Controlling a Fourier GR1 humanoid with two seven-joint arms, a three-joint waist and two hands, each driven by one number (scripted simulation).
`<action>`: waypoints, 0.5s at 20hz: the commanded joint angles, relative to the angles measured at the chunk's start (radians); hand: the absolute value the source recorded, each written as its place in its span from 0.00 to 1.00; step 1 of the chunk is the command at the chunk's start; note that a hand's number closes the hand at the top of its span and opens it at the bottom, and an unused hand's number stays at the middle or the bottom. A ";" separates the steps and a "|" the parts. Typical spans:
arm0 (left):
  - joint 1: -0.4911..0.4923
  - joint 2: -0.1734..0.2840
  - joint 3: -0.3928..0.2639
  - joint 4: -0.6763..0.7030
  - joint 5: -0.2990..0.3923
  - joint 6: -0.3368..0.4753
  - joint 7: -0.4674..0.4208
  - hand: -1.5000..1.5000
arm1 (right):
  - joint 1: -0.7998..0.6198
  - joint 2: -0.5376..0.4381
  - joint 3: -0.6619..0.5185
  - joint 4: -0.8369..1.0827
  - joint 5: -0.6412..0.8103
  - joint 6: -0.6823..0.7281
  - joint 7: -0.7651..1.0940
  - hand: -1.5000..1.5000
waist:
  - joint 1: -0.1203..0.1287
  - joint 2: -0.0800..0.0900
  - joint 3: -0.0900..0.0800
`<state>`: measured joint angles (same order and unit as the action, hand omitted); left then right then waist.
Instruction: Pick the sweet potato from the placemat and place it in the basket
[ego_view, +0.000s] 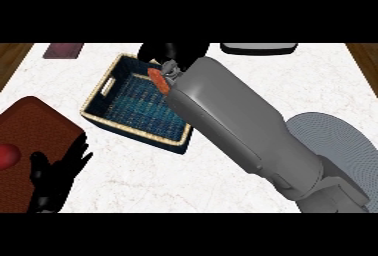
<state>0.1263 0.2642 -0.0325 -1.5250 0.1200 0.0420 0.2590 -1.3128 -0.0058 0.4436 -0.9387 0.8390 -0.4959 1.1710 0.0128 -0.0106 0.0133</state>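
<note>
White marble, faintly veined, makes up the counter, on which everything is carried. Across its right half the grey right forearm is stretched from the near right corner toward the far edge. A round grey placemat is seen at the right edge, partly hidden by that arm. A brown mat lies at the near left corner, with a red object on it cut off by the left edge. The woven basket, pale-rimmed with a blue inside, is set toward the far edge, left of centre. At the far edge a dark maroon item and a white-and-black object are only partly shown.

The left hand is rested over the brown mat, fingers straight and holding nothing. The right hand is held over the basket's far right corner, its fingers curled round the sweet potato, of which only an orange end is shown beneath the hand.

The sweet potato is judged stiff, fairly light and matt-skinned, so little slipping is expected. It is best taken round its thick middle; whether it is so held here cannot be told. It appears above the basket, not yet released.
</note>
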 joint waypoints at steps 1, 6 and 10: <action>0.055 -0.024 -0.024 0.046 -0.008 0.005 0.040 0.50 | -0.039 0.004 -0.053 -0.045 0.027 0.054 0.158 0.00 | -0.019 0.002 -0.013; 0.056 -0.036 -0.022 0.059 -0.025 0.020 0.027 0.50 | 0.016 0.005 -0.065 -0.099 0.097 -0.060 0.201 0.00 | -0.022 0.002 -0.014; 0.044 -0.047 -0.008 0.081 -0.019 0.028 0.020 0.50 | 0.080 0.005 -0.118 -0.196 0.147 -0.049 0.228 0.00 | -0.053 -0.004 -0.014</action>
<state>0.1546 0.2556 -0.0197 -1.5332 0.1113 0.0522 0.2527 -1.2612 -0.0106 0.3504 -1.0703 0.9335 -0.5149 1.1821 -0.0195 -0.0184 0.0155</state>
